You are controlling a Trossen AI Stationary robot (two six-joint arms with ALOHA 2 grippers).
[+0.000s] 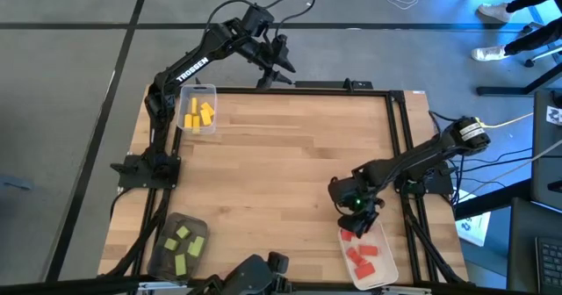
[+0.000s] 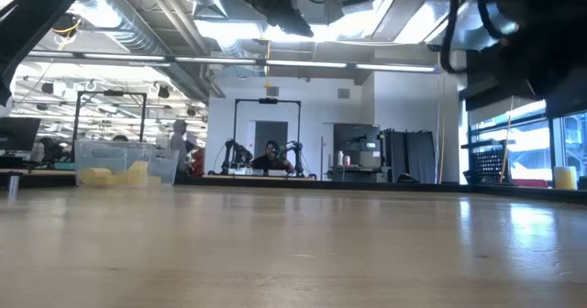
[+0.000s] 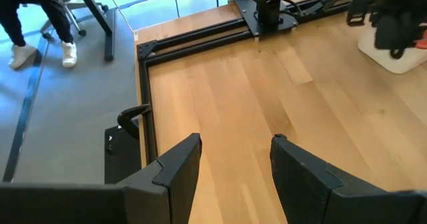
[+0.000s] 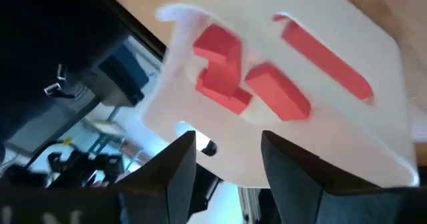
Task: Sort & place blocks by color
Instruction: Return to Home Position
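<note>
The blocks lie sorted in three trays. Yellow blocks (image 1: 198, 114) sit in a clear tray (image 1: 211, 90) at the far left, which the low view shows as the clear tray (image 2: 115, 172). Green blocks (image 1: 184, 243) fill a dark tray (image 1: 163, 258) at the near left. Red blocks (image 1: 361, 254) (image 4: 230, 77) rest in a white tray (image 1: 387, 262) at the near right. My right gripper (image 1: 358, 221) (image 4: 227, 151) hovers open and empty over the white tray's far end. My left gripper (image 1: 279, 64) (image 3: 233, 154) is raised over the far edge, open and empty.
A black frame (image 1: 399, 128) borders the wooden table (image 1: 290, 163), whose middle is bare wood. A dark device (image 1: 255, 273) sits at the near edge. People's legs (image 3: 40, 24) stand on the floor beyond the table. Cables (image 1: 492, 150) run off the right side.
</note>
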